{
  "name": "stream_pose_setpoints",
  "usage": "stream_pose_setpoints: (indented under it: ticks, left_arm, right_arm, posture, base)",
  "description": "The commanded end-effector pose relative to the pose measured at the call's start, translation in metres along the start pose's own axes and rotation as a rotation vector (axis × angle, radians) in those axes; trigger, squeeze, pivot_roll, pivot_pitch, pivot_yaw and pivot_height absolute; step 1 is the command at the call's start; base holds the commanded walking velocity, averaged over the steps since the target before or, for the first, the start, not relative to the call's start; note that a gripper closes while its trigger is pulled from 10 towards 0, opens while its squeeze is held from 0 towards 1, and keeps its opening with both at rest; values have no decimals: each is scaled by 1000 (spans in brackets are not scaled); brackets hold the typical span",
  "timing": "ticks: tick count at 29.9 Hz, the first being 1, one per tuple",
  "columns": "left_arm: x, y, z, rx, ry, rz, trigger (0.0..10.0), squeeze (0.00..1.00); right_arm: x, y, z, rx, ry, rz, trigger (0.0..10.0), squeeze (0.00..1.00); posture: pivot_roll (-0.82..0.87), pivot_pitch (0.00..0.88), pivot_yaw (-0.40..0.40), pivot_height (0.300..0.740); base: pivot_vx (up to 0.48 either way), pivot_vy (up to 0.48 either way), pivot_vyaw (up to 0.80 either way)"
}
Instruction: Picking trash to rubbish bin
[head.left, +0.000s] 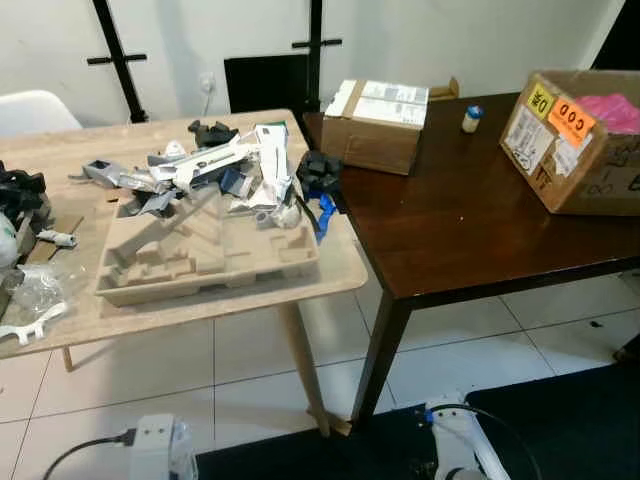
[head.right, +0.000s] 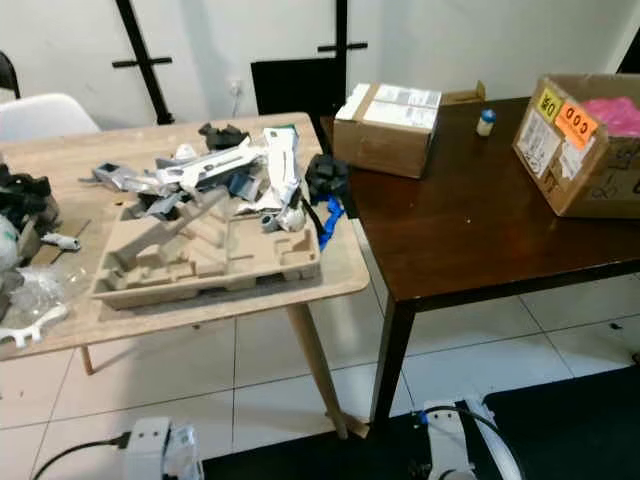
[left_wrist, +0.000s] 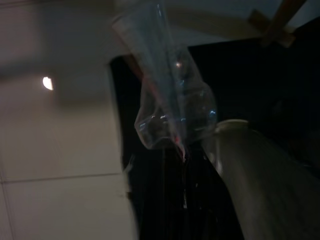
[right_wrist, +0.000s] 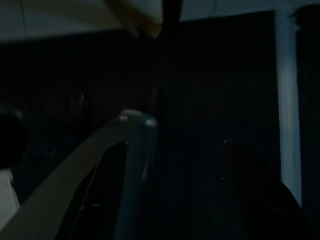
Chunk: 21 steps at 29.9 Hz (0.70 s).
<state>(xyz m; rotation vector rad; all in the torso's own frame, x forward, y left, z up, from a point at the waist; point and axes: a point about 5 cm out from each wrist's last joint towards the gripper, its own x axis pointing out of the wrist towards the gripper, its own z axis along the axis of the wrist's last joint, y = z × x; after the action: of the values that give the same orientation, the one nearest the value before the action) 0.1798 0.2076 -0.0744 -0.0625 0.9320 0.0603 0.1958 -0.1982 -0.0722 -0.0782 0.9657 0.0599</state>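
The trash in hand is a clear plastic wrapper (left_wrist: 172, 107), and it looks very light, thin and soft, so it should crumple easily and could slip away if the pinch is loose; the safe place to hold it is the bunched, crinkled part, not the loose tail. In the left wrist view it sits in the upper middle of the frame, dangling at the left gripper (left_wrist: 200, 150), whose fingers seem to be closed on its crumpled end, though the picture is dark and blurred. The wrapper is transparent with bright glints and a thin reddish line along it. More trash lies on the light wooden table (head.left: 330, 275) in the left half of the head view: a moulded pulp tray (head.left: 205, 260) that looks stiff but light, best taken by its rim, and a heap of plastic scraps (head.left: 225, 170) above it. The right gripper (right_wrist: 175, 165) hangs low in the shade; whether it is open, I cannot tell. I see no rubbish bin.
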Motion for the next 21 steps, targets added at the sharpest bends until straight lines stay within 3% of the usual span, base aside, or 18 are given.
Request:
stream_pose_setpoints:
  ticks: [1, 6, 10, 15, 16, 21]
  left_arm:
    - [1, -4, -5, 59, 11, 14, 10000, 0]
    - [4, -16, 1, -12, -29, -10, 10000, 0]
    - [5, -17, 2, -16, -41, -11, 10000, 0]
    - [4, -20, -6, 111, -20, -36, 10000, 0]
    - [3, -19, -10, 141, -7, -38, 10000, 0]
    - [1, -18, -17, 131, -4, -42, 10000, 0]
  right_arm:
    - [1, 4, -3, -56, 8, 2, 10000, 0]
    - [2, 9, -4, -72, 9, -3, 10000, 0]
    - [3, 9, -6, -75, 13, -4, 10000, 0]
    - [2, 8, -15, -120, 59, -3, 10000, 0]
    - [1, 9, -16, -88, 60, 2, 10000, 0]
    - [1, 12, -19, -52, 57, 21, 10000, 0]
  posture:
    - [-53, 103, 31, 740]
    - [-38, 107, 6, 740]
    - [-32, 111, 2, 740]
    - [-18, 124, -4, 740]
    - [-17, 125, -5, 740]
    - [-14, 130, -6, 740]
  base:
    - [0, 0, 0]
    - [0, 0, 0]
    - [0, 0, 0]
    - [0, 0, 0]
    - [0, 0, -800]
    - [0, 0, -800]
